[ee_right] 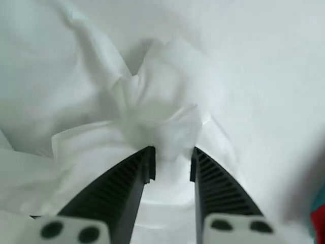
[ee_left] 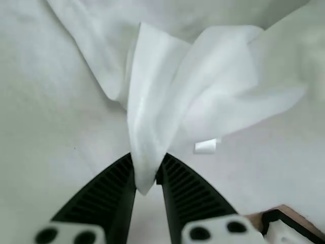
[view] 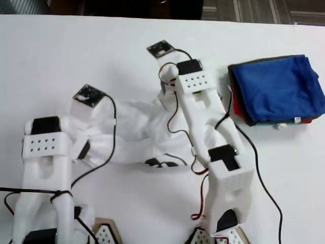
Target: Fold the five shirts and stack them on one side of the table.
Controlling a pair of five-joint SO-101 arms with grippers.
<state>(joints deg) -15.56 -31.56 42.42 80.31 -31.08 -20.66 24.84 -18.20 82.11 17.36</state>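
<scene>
Item: white shirt, crumpled at the middle of the table; left gripper clamps one fold; right gripper pinches a bunched edge; folded stack, blue uppermost, at 2 o'clock from it.

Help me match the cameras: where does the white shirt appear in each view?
High view: white shirt crumpled on the table between both arms.
Left wrist view: a fold pinched in the left gripper.
Right wrist view: bunched in the right gripper.
Shared landmark: the folded stack, high and right wrist views.
</scene>
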